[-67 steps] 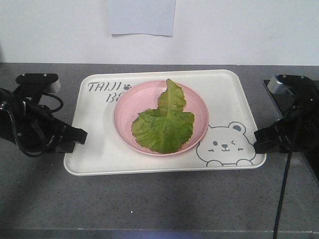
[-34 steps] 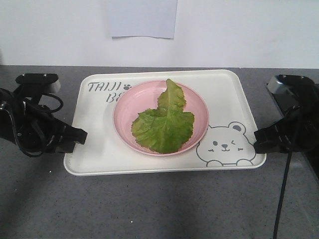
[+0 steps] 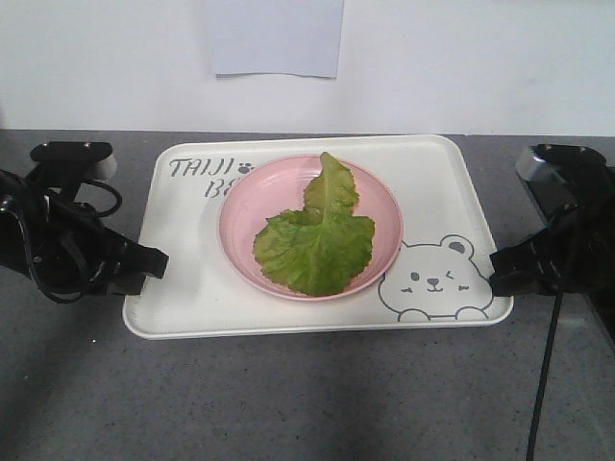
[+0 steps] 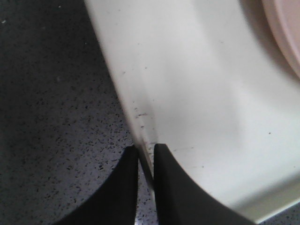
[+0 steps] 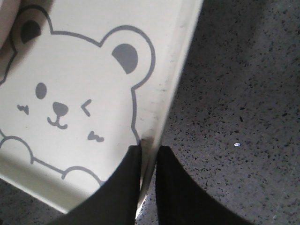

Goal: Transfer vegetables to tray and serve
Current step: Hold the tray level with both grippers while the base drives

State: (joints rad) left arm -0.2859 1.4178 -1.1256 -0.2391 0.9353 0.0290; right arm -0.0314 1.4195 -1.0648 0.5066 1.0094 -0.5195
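Both sets of jaws are nearly shut, each pinching the thin rim. The left gripper point(image 4: 146, 149) has the tray's point(image 3: 452, 192) left edge near the front corner. The right gripper point(image 5: 149, 149) has the right edge beside the bear point(image 5: 61, 108). The lettuce leaf point(image 3: 317, 240) lies in the pink plate point(image 3: 240, 226) mid-tray, above the grey surface point(image 3: 288, 394).
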